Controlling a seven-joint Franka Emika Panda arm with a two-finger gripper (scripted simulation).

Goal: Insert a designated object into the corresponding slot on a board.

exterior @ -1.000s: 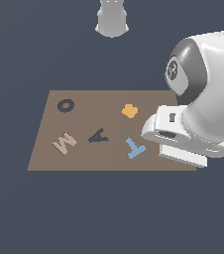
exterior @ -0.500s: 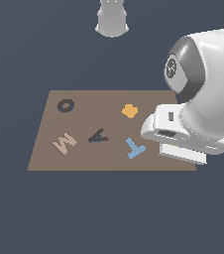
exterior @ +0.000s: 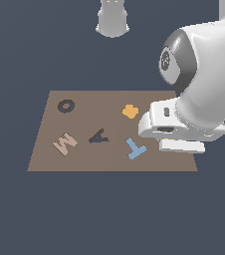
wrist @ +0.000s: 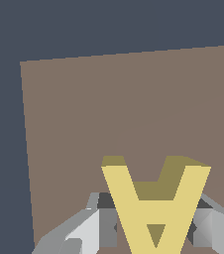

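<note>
yellow a block [wrist: 156,208] sits btwn end effector [wrist: 153,225] fingers, clamped on it, above board [wrist: 109,109].

board [exterior: 84,159]: matt brown, flat, smooth, no grain | yellow A block [wrist: 156,208]: matt pale yellow, plain plastic-like faces, sharp edges | arm shell [exterior: 204,84]: white, smooth, soft gloss like moulded plastic | claw [wrist: 148,228] fingers [wrist: 89,230]: light grey, smooth, faceted | A slot [exterior: 98,136]: dark, matt | tabletop [exterior: 109,214]: matt dark blue-grey, uniform
</note>
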